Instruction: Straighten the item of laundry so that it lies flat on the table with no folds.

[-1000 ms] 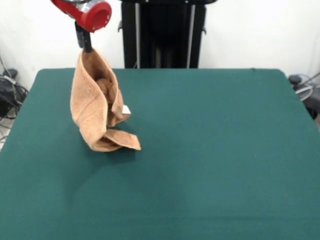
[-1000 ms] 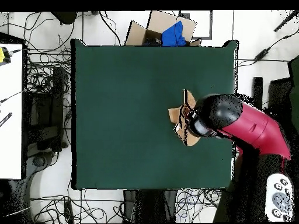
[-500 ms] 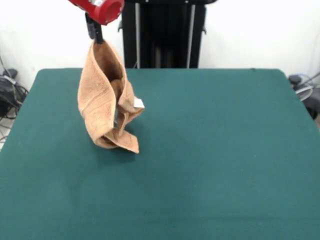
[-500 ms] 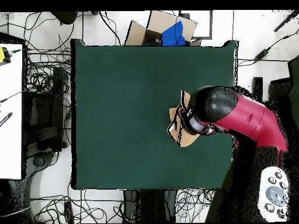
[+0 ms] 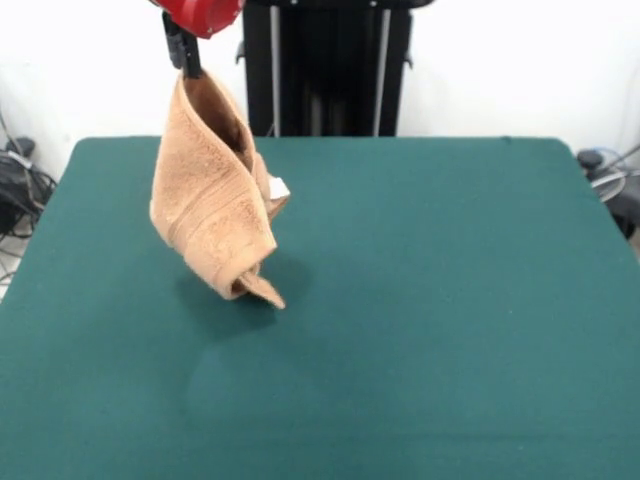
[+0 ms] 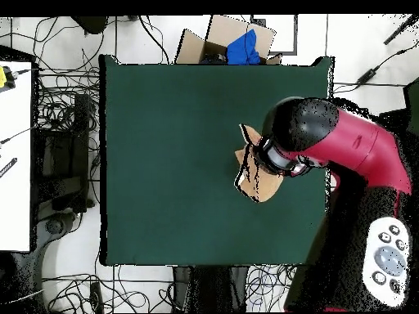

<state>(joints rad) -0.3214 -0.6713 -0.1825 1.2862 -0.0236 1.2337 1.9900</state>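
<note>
Gripper: I see my gripper [image 5: 186,62] at the upper left of the front view, a dark tip under the red arm end, pinched on the top edge of the towel.
Towel: the peach-orange towel [image 5: 212,200] hangs straight below the gripper, rolled into a loose cone with folds running down it.
Towel's low end: the bottom corner sits at the left centre of the front view, at or just above the table; I cannot tell if it touches.
Tag: a small white tag [image 5: 279,187] sticks out on the towel's right side, about halfway down.
Table: the green table [image 5: 430,300] fills most of the front view; the towel is over its left part, with a faint shadow beneath.
Overhead view: the arm [image 6: 344,147] comes in from the right and covers part of the towel [image 6: 252,176], which peeks out at its left edge, right of the table's middle.
Surroundings: cables [image 6: 65,123] lie on the floor left of the table, and a cardboard box [image 6: 233,45] with something blue sits beyond its top edge.
</note>
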